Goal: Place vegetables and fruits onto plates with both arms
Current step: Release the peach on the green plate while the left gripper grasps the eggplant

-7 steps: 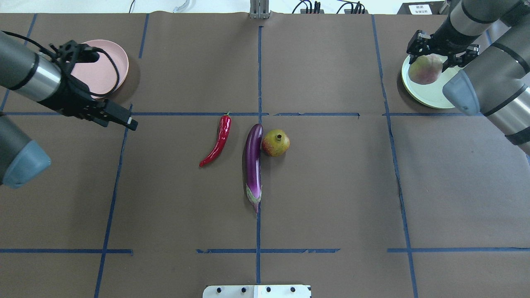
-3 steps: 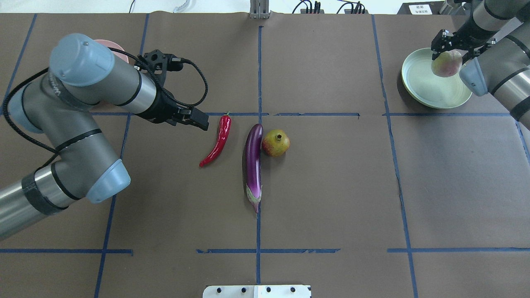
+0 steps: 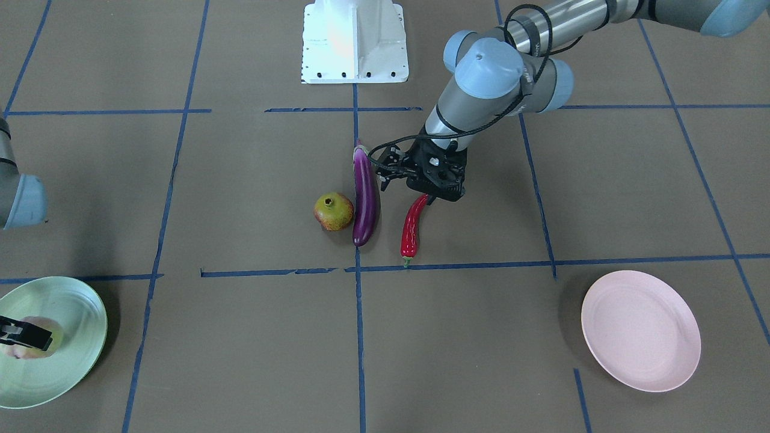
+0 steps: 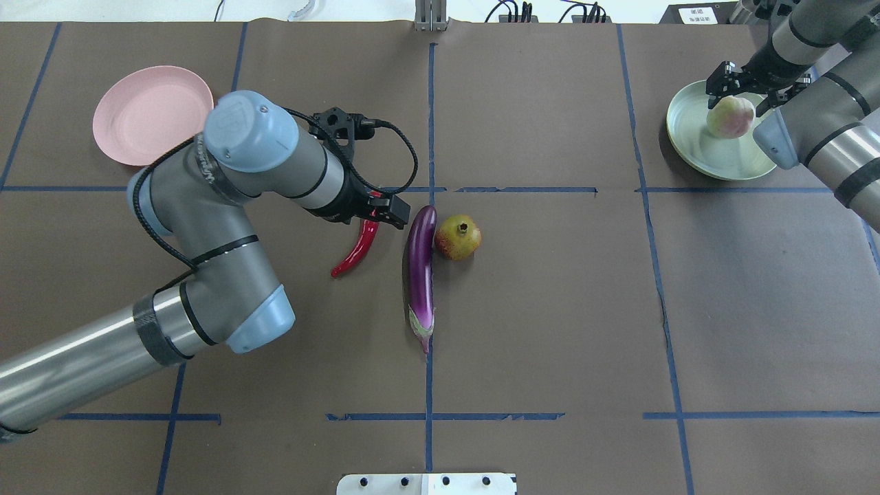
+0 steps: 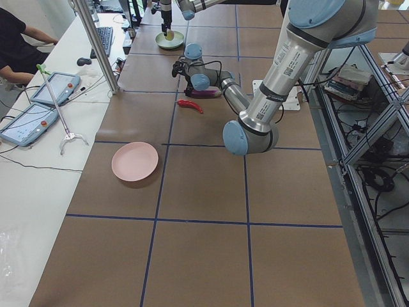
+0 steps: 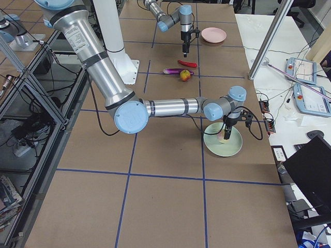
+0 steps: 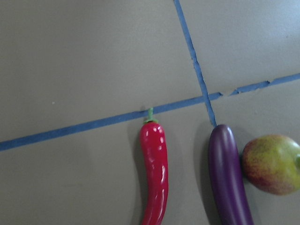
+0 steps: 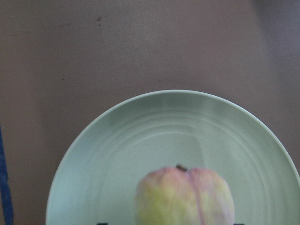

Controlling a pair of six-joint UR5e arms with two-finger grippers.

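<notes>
Brown-papered table (image 4: 550,309), blue tape grid (image 4: 430,103).

Left arm (image 4: 227,206): reaches in from the robot's left to mid-table. Left gripper (image 4: 388,212) hangs over the stem end of the chili; its jaws are wide open.

Right arm (image 4: 825,130): at the far right corner. Right gripper (image 4: 733,108) is opening around the peach.

Pink plate (image 4: 148,117): far left, bare. Green plate (image 4: 694,144): far right, under the peach.

Eggplant (image 4: 420,268): centre of table, along the middle tape line, stem cap toward the robot.

Pomegranate (image 4: 458,237): touching the eggplant's right side near its far end.

Peach (image 4: 730,118): over the green plate's middle; resting or just above, can't tell.

Chili (image 4: 354,254): left of the eggplant, apart from it, on the table.
</notes>
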